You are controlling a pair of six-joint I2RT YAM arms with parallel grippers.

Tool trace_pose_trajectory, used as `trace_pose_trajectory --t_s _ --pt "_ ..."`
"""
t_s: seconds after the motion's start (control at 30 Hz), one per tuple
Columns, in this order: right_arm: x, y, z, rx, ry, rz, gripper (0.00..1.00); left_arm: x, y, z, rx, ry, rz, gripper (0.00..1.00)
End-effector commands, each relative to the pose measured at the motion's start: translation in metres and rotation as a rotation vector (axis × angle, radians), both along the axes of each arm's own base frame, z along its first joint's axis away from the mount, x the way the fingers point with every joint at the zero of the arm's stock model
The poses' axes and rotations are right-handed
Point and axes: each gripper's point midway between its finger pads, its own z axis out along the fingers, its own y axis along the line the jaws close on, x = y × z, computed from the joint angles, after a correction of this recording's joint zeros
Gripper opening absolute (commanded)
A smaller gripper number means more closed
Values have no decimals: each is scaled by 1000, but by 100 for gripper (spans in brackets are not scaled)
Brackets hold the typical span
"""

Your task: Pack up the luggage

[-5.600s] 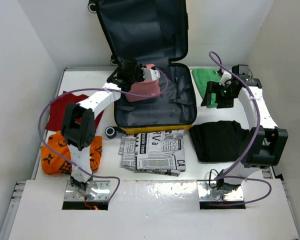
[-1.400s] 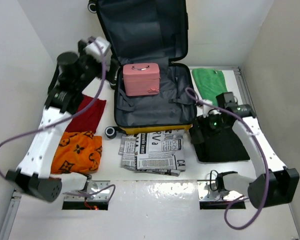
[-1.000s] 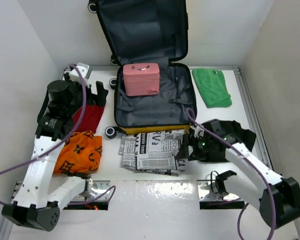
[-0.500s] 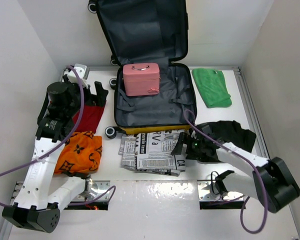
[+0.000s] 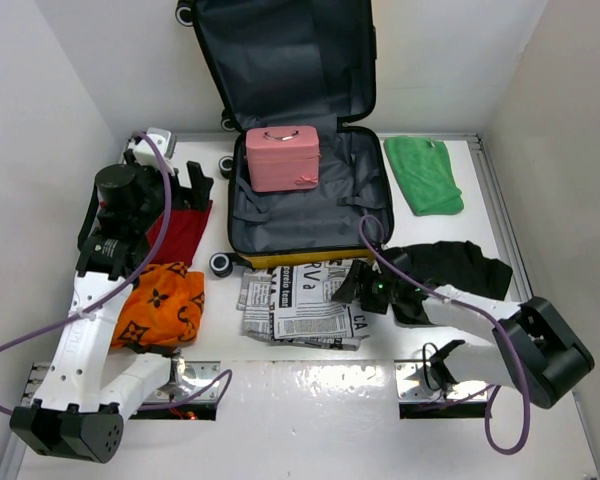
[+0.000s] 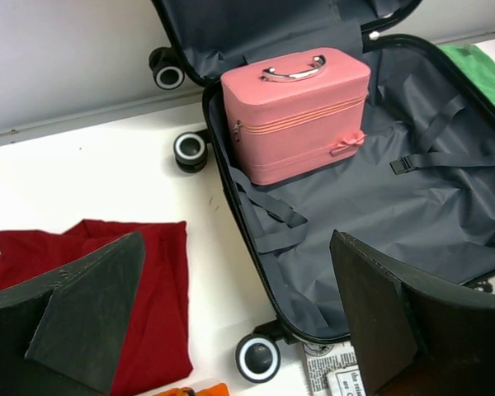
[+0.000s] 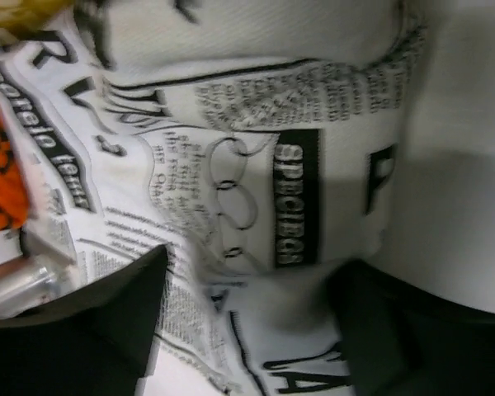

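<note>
OK, right gripper is hovering jaws-spread with the folded black-and-white newspaper-print cloth between them; pinch its edge low (folds slip). Left gripper gaping too, open yellow grey-lined suitcase lying ahead.

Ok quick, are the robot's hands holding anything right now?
Left hand: open, holding nothing.
Right hand: open over the newspaper-print cloth, holding nothing.
</note>
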Motion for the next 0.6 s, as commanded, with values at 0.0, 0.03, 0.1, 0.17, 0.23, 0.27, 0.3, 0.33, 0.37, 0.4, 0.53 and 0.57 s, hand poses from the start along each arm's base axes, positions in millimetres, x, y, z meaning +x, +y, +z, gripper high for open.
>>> trace_pose_trajectory --t_s 0.0,0.03,0.1,0.17,0.23,0.27,0.3,0.33,0.37,0.4,0.53,0.57 --pt "-6 -16 -28 -116 7 -18 69 5 3 14 -7 -59 3 100" --pt "-6 -21 -31 -149 12 -28 52 5 6 14 -7 -60 14 100" --pt "-1 -22 -28 -172 -12 -15 36 8 6 11 -6 -50 14 100" --pt "3 -21 -19 -198 -53 46 14 8 6 11 -6 -50 14 100" --pt "-8 -28 -16 -249 -42 143 2 8 9 11 -6 -50 23 100" --pt "-8 -24 -7 -233 -61 179 0 6 9 14 -6 -60 23 100" --pt "-1 -19 11 -225 -99 198 0 5 8 14 -7 -60 14 100" --pt "-4 -19 21 -236 -144 275 0 5 8 14 -8 -60 14 100" --pt "-8 -19 26 -233 -153 315 0 5 8 14 -8 -60 14 100" --pt "0 -8 50 -207 -233 379 0 2 6 18 -10 -70 2 100" --pt "-11 -5 104 -264 -409 617 0 1 2 18 -12 -70 -21 100" --pt "-4 0 128 -293 -534 721 0 -2 0 21 -14 -79 -30 100"
